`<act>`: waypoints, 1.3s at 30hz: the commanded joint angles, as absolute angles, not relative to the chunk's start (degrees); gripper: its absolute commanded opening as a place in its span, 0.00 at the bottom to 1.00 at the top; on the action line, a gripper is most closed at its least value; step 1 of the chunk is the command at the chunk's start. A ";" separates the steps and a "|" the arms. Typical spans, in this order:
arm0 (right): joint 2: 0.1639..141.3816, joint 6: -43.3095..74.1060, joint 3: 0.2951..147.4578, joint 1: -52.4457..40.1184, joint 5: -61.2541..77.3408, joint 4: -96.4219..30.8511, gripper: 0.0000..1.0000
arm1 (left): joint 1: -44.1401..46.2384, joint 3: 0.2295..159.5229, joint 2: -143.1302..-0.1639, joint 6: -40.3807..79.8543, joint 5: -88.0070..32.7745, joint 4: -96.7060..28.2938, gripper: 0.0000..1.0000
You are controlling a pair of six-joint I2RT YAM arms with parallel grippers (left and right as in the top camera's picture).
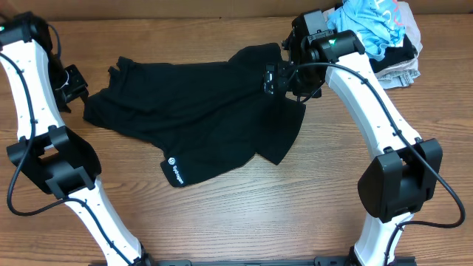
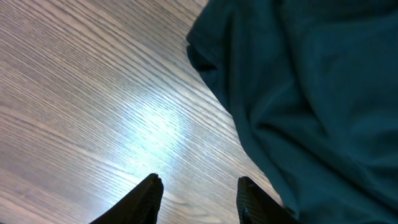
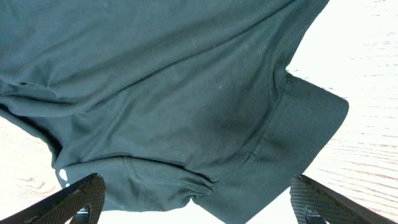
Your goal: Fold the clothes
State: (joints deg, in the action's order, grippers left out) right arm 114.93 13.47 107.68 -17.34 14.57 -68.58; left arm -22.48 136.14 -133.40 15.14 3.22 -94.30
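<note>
The black shirt lies with its long axis left-right across the table; both arms' jaws are empty.

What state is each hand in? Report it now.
Left hand: partly open, empty, over bare table beside the black shirt.
Right hand: open wide, empty, above the black shirt.

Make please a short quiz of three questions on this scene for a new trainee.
1. True or false: the right fingers are shut on the black shirt.
2. Where does the pile of clothes lie in the overhead view? A top right corner; B bottom left corner; C on the shirt.
3. Fill in: the left fingers are ___, holding nothing.
Key: 1 false; 2 A; 3 partly open.
</note>
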 commanded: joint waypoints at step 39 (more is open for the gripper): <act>114.02 12.97 107.94 -17.69 14.00 -68.73 0.99 | -24.84 76.55 -112.49 16.97 0.58 -29.56 0.39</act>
